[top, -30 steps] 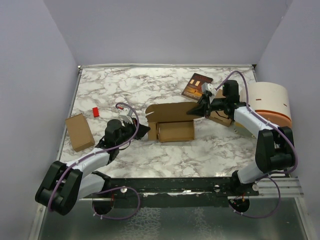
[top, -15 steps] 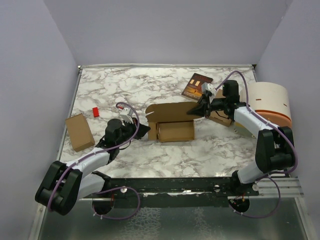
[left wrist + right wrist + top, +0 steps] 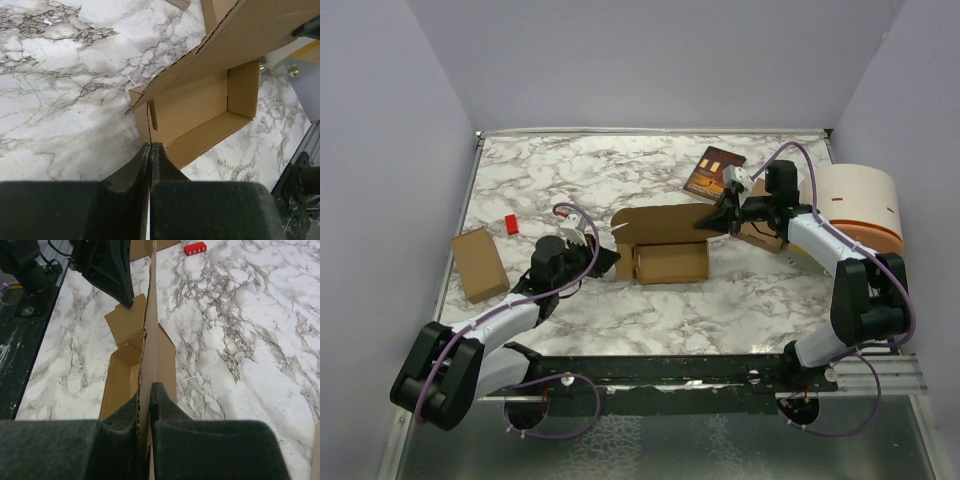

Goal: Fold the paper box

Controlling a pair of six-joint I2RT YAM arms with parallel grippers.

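Note:
The paper box [image 3: 670,262] lies at the table's centre as an open tan tray, its wide lid flap [image 3: 660,222] raised behind it. My right gripper [image 3: 712,222] is shut on the lid flap's right end. In the right wrist view the flap [image 3: 150,315] stands edge-on between the pads of that gripper [image 3: 147,392]. My left gripper [image 3: 610,262] is shut at the tray's left end. In the left wrist view its closed tips [image 3: 150,145] meet the edge of the box's [image 3: 200,107] left end flap, and no cardboard shows between the jaws.
A dark reddish booklet [image 3: 714,172] lies at the back right. A white drum with an orange band [image 3: 860,205] stands at the right edge. A folded tan box [image 3: 480,263] and a small red block [image 3: 511,224] sit on the left. Another cardboard piece [image 3: 760,232] lies under the right arm.
The left wrist has shifted very slightly. The box and the right arm have stayed in place.

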